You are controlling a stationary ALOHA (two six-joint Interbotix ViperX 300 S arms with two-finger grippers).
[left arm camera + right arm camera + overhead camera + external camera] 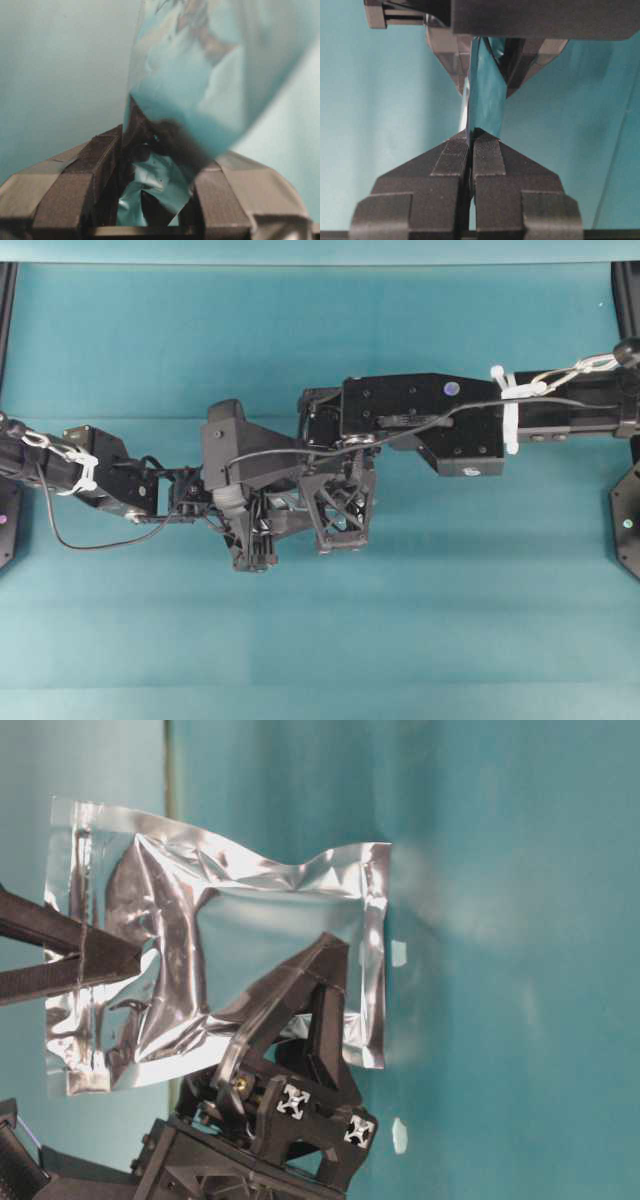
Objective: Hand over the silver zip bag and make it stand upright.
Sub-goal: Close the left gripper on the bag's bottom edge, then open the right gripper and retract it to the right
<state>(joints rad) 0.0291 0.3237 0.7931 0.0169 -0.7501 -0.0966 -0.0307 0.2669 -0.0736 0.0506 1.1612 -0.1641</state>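
Observation:
The silver zip bag (260, 890) hangs in the air above the teal table between both grippers. My right gripper (471, 134) is shut on one thin edge of the bag (482, 117). My left gripper (160, 150) is open, with its fingers set wide on either side of the crumpled bag (200, 75). It also shows in the right wrist view (486, 92), straddling the bag from the far side. In the overhead view the left gripper (255, 545) and the right gripper (340, 535) meet at mid-table and hide the bag.
The teal table (320, 340) lies under both arms. Black frame posts stand at the far left (8, 300) and far right (628, 290) edges. A black base stands at the right edge (625, 520).

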